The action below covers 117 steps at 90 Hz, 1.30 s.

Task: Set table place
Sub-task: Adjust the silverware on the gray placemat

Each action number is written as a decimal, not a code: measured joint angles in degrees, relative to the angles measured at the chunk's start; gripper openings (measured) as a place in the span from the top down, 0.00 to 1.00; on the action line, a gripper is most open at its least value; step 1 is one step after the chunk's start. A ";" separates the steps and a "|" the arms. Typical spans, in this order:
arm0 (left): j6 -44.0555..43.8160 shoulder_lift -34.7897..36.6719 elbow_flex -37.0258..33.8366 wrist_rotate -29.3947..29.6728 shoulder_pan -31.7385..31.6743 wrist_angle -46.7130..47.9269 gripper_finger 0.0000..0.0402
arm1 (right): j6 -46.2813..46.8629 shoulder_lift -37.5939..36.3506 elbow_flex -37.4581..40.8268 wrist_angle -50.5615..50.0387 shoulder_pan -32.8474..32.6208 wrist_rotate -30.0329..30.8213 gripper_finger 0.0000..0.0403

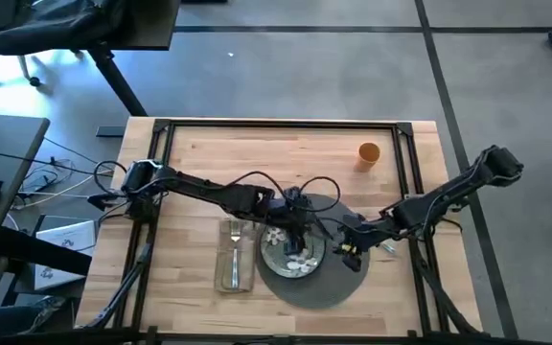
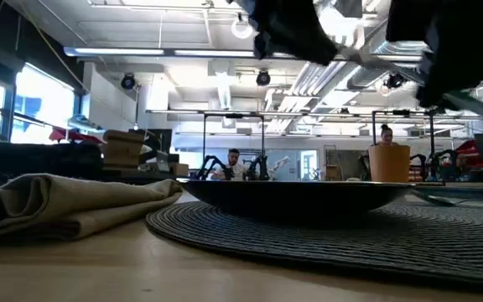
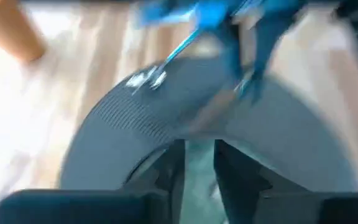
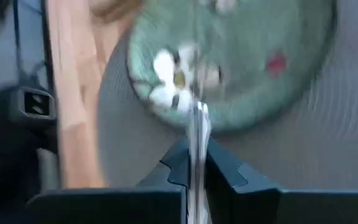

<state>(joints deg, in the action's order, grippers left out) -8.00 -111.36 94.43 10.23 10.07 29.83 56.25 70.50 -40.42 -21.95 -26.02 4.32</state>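
On the light wooden worktop (image 1: 286,153), the small green floral plate (image 1: 290,251) is sitting on the round grey woven mat (image 1: 329,283), with the beige cloth napkin (image 1: 235,256) beside it and the small orange cup (image 1: 369,153) well apart. The right gripper (image 4: 197,163) is hovering at the plate's edge, its 2 fingers pinching a thin metal utensil (image 4: 197,134), probably cutlery. The left gripper (image 3: 199,163) is hanging over the plate, fingers narrowly parted and holding nothing.

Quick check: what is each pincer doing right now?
Left pincer: over the plate, fingers slightly apart, holding nothing visible.
Right pincer: shut on a metal utensil above the mat.
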 joint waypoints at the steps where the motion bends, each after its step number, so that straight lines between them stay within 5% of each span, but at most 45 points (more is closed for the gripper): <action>1: -0.13 0.11 0.00 0.34 0.00 0.74 0.79 | 1.24 -0.09 0.00 -0.37 -0.05 -0.13 0.99; 20: -6.61 0.67 -0.24 8.36 1.09 16.79 0.75 | 19.46 2.11 0.00 -2.98 -3.33 -0.76 1.00; 44: -8.28 0.49 -4.40 8.36 3.89 12.26 0.76 | 34.78 10.64 0.02 -1.20 -4.24 2.43 0.99; 117: -4.32 0.32 -4.61 8.33 6.27 -1.34 0.76 | 39.33 21.75 -0.22 2.32 -0.94 -0.28 0.95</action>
<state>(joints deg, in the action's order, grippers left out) -12.32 -111.04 89.82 18.57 16.34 28.49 95.58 92.25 -40.64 -19.63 -26.96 4.04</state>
